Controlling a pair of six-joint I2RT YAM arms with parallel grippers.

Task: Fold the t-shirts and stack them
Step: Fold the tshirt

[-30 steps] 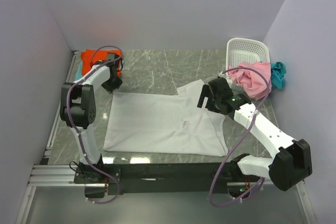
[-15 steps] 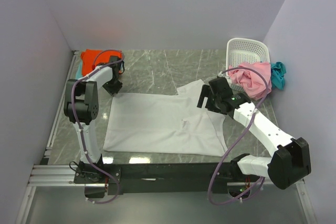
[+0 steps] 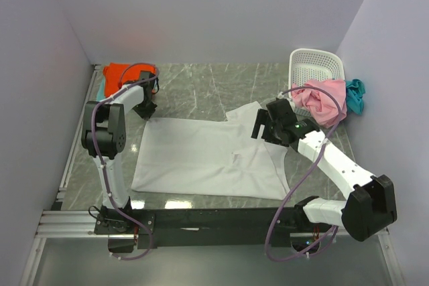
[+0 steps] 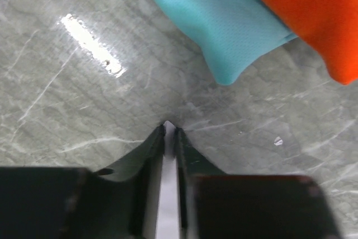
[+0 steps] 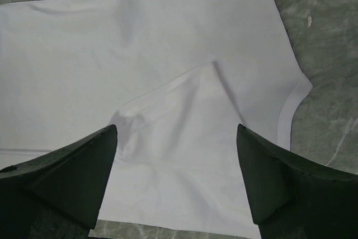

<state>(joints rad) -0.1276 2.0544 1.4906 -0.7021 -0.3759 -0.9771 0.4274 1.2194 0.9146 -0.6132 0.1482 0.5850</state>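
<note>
Clamps the upper-left corner of the white t-shirt (image 3: pixel 201 159), spread flat mid-frame, long axis left-right, in the left gripper (image 4: pixel 169 131); hangs the right gripper (image 5: pixel 176 130), jaws wide apart, above its right end.

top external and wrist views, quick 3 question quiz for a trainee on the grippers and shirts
1. True or false: the right gripper is shut on the white t-shirt.
2. The left gripper pinches: a) nothing b) the white t-shirt c) a sock
3. Fill in: the orange-red shirt lies on a ___ one.
Key: 1 false, it is open; 2 b; 3 pale aqua shirt.
</note>
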